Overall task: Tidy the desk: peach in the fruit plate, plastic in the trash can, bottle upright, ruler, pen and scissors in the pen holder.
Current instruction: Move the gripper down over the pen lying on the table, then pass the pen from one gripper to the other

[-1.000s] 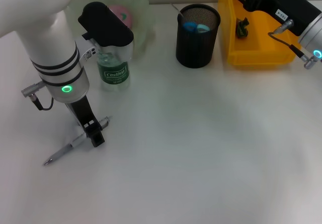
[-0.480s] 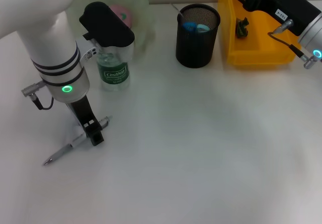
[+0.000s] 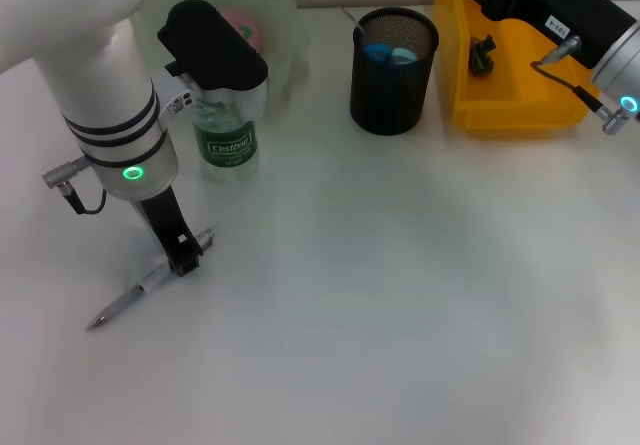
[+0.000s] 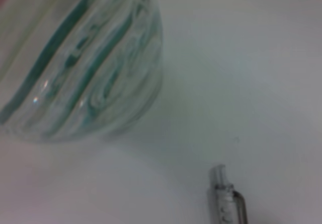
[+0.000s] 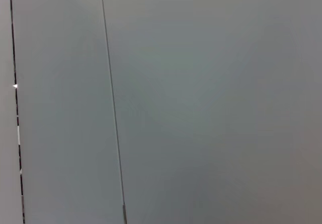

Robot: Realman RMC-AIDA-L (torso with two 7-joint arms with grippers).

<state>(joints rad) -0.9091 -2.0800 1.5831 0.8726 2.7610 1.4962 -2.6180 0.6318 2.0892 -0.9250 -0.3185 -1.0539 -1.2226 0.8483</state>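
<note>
The pen (image 3: 150,280) lies flat on the white bench (image 3: 400,295) near its left edge, slanted, its tip toward the front-left corner and its clip end toward the middle. The left gripper (image 3: 180,255) stands down on the pen's clip half, dark fingers (image 3: 185,261) touching or just at the barrel; whether they have closed on it cannot be told. In the left wrist view the pen's clear clip end (image 4: 226,199) shows beside the base of the bottle (image 4: 85,63). That bottle (image 3: 226,135), clear plastic with a green label, stands upright just behind the gripper, toward the back-left of the bench. Right behind it sits the pale green fruit plate (image 3: 275,15) with the pink peach (image 3: 245,27) inside, partly hidden by the arm's black wrist. Along the back edge near the middle stands the black mesh pen holder (image 3: 393,70), with blue-handled things inside it. The yellow trash can (image 3: 510,95) sits at the back-right corner, and the right gripper (image 3: 484,53) hangs over it, its fingers too unclear to tell open from closed.
</note>
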